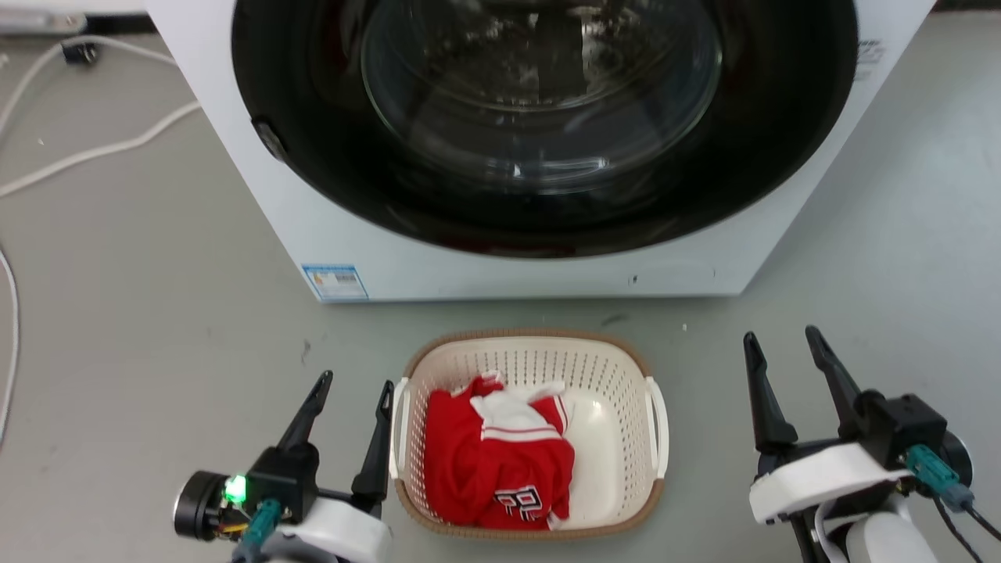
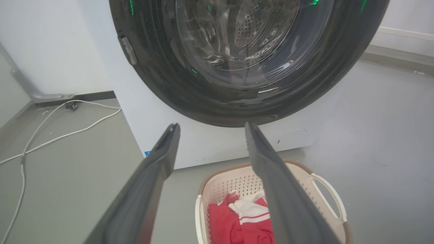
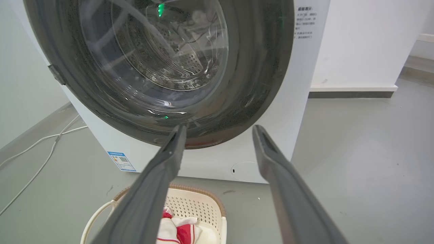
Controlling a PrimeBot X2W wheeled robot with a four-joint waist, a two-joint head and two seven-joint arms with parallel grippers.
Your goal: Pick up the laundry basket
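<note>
The laundry basket (image 1: 626, 391) is cream-white with small holes, a brown woven rim and white side handles. It stands on the grey floor in front of the washing machine, holding a red and white garment (image 1: 500, 461). My left gripper (image 1: 356, 381) is open just left of the basket's left handle (image 1: 399, 426), its inner finger close beside it. My right gripper (image 1: 782, 336) is open further off to the basket's right, apart from the right handle (image 1: 658, 426). The left wrist view has the basket (image 2: 223, 184) low between and right of my fingers; the right wrist view has it (image 3: 200, 206) at lower left.
A white washing machine (image 1: 375, 250) with a large dark round door (image 1: 539, 117) stands right behind the basket. White cables (image 1: 94, 148) trail over the floor at the left. A white wall (image 3: 366, 44) rises to the machine's right.
</note>
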